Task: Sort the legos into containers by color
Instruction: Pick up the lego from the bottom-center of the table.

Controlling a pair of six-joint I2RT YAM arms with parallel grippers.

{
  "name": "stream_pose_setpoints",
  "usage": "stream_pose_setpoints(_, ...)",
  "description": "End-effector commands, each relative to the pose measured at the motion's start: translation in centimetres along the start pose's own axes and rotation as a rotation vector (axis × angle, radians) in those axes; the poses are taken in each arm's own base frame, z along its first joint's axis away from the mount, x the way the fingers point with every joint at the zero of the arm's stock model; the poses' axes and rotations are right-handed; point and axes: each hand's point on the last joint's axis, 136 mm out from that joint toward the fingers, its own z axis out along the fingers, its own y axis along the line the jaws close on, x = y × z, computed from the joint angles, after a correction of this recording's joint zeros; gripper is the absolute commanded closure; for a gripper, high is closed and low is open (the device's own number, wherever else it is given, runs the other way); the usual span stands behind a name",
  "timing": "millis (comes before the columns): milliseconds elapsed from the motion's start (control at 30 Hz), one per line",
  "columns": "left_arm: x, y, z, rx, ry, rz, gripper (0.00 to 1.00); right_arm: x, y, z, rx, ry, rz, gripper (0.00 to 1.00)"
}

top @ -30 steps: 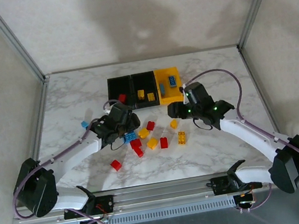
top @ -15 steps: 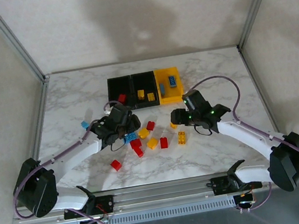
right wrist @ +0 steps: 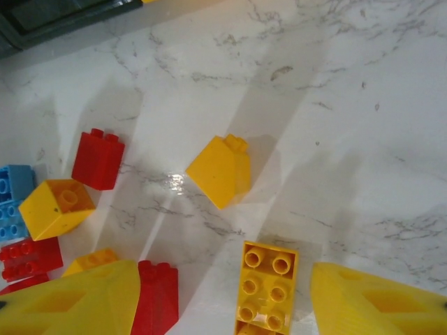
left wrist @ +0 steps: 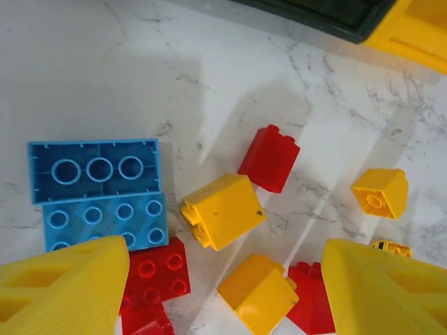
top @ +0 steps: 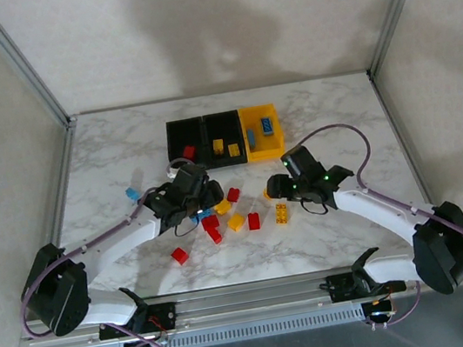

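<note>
Hanging low over the heap of small red, yellow and blue studded plastic bricks (top: 231,213) in the middle of the white marble table (top: 336,113), well short of the row of three little open plastic bins (top: 203,119) at the back. A few bricks in those bins already, so likely less than half done.

Spread wide and pinching nothing on the left claw (left wrist: 223,283). Right under it: a chunky yellow brick (left wrist: 222,211), with two light blue bricks (left wrist: 105,220) touching each other just beside it and a red studded brick (left wrist: 157,269) next to those.

Spread wide and pinching nothing on the right claw (right wrist: 223,293) too. Under it: a yellow sloped brick (right wrist: 220,169) lying alone, and a long yellow brick (right wrist: 265,287) nearer the claw.

Easy to grab two colours at once in the crowded spot under the left claw, or to shove a neighbour away while closing. Likely to lose the sloped brick if pinched on its slanted face. Could bump arm against arm by reaching in together. Could also mix colours by dropping into the wrong bin: red for the left black one, yellow for the middle black one, blue for the yellow-orange one (top: 265,157).
</note>
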Motion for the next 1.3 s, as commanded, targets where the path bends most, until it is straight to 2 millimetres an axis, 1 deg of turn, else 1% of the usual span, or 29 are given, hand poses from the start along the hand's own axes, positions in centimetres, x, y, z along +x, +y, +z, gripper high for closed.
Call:
stream_pose_setpoints(0,0.6,-0.7,0.3,0.013,0.017,0.021,0.27,1.4,-1.1,1.2,0.049,0.037,0.03,0.33)
stream_pose_setpoints(133,0.8,-0.9,0.3,0.016,0.017,0.028,0.27,2.5,-1.7,2.2,0.09,0.071,0.033,0.34)
stream_pose_setpoints(233,0.9,-0.7,0.4,0.012,0.019,0.032,0.27,3.5,-1.7,2.9,0.106,0.094,0.023,0.36)
stream_pose_setpoints(333,1.0,-0.7,0.6,0.013,0.021,0.031,0.27,4.5,-1.7,3.7,0.12,0.122,0.019,0.36)
stream_pose_setpoints(400,1.1,-0.7,0.7,0.013,0.024,0.031,0.27,4.8,-2.2,4.3,0.143,0.135,0.027,0.35)
stream_pose_setpoints(433,1.1,-0.7,0.7,0.012,0.024,0.03,0.27,5.4,-1.8,4.5,0.145,0.147,0.009,0.35)
stream_pose_setpoints(500,1.1,-0.7,0.7,0.013,0.023,0.032,0.27,5.8,-2.2,4.9,0.175,0.159,-0.002,0.36)
stream_pose_setpoints(600,1.2,-0.6,0.8,0.009,0.025,0.033,0.27,6.1,-2.4,5.3,0.197,0.161,-0.012,0.4)
stream_pose_setpoints(700,1.2,-0.5,0.8,0.008,0.026,0.032,0.27,6.2,-2.3,5.5,0.194,0.165,-0.014,0.46)
stream_pose_setpoints(767,1.2,-0.5,0.8,0.006,0.027,0.031,0.27,6.2,-2.3,5.6,0.197,0.162,-0.015,0.53)
stream_pose_setpoints(933,1.1,-0.5,0.7,0.008,0.02,0.029,0.28,5.8,-2.2,5.6,0.207,0.157,-0.026,0.67)
stream_pose_setpoints(1000,1.0,-0.6,0.6,0.011,0.017,0.028,0.27,5.6,-2.1,5.2,0.207,0.152,-0.031,0.7)
stream_pose_setpoints(1100,0.5,-0.6,0.2,0.005,-0.001,0.028,0.28,4.7,-1.7,4.3,0.206,0.126,-0.037,0.74)
stream_pose_setpoints(1200,-0.4,-0.5,-0.5,-0.007,-0.042,0.024,0.28,3.4,-1.0,2.9,0.196,0.087,-0.043,0.74)
stream_pose_setpoints(1267,-1.0,-0.7,-1.0,0.003,-0.064,0.018,0.28,2.4,-0.2,2.0,0.181,0.064,-0.055,0.74)
